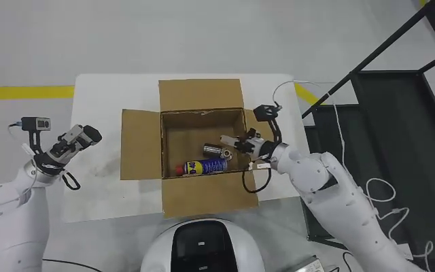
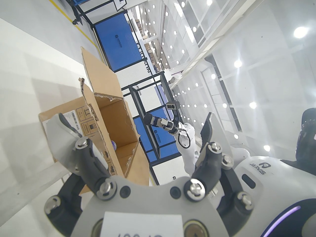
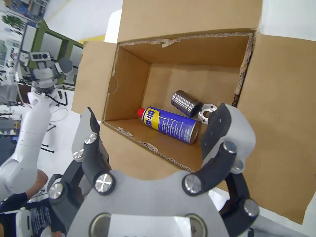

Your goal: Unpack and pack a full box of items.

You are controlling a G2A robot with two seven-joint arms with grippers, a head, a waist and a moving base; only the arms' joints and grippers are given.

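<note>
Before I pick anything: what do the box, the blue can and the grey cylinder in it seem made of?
Box: matte brown corrugated cardboard; fluting shows along its torn edges. Blue can: likely painted metal, glossy, with a red cap that looks plastic. Grey cylinder: apparently polished steel, with bright reflections.

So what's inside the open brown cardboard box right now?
A red-capped blue-and-yellow spray can lies on its side on the cardboard box floor, a silver metal cylinder and a small flanged metal ring beside it. One finger of the right gripper hides part of the ring and that corner.
</note>
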